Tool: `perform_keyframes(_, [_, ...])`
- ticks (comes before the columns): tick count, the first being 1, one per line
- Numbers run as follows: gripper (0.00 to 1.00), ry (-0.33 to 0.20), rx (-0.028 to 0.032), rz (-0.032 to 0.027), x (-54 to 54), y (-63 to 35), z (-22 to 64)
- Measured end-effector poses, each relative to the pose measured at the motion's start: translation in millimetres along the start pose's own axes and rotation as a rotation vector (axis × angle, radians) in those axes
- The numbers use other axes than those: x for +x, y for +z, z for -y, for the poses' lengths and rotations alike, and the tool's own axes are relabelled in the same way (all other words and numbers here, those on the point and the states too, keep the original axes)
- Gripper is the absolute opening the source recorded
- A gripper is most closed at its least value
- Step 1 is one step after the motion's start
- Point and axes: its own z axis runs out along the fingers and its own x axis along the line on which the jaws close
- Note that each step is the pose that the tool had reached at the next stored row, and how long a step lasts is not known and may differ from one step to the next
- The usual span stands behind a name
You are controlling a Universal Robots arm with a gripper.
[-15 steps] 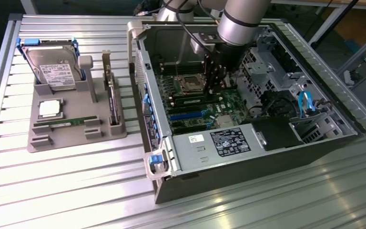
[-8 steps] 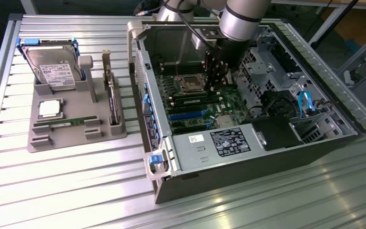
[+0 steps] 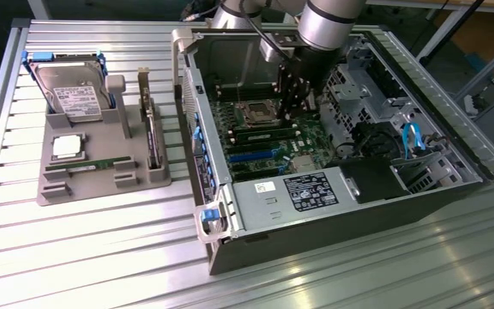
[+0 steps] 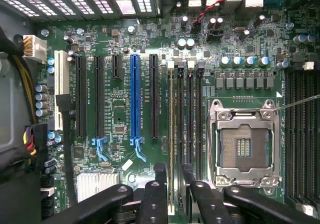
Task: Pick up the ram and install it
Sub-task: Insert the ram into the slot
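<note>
Green, thin ram stick [image 4: 171, 134] stands edge-on among the black memory slots [image 4: 190, 114], between the fingers of the slightly open hand [image 4: 173, 176]. Seating it well likely needs straight, even downward pressure.

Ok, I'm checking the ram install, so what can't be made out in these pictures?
Wrist view: near ends of some slots beside the slotted ram, covered by the open tool.
Exterior view: whether the tool touches that ram; its dark tips blend into the board.
Exterior view: label on the tray ram, too small to read.
</note>
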Motion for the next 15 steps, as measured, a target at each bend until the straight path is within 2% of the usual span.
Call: perform_keyframes(15, [0.25, 0.000, 0.0001, 0.0001, 1.8, -29.6, -1.5])
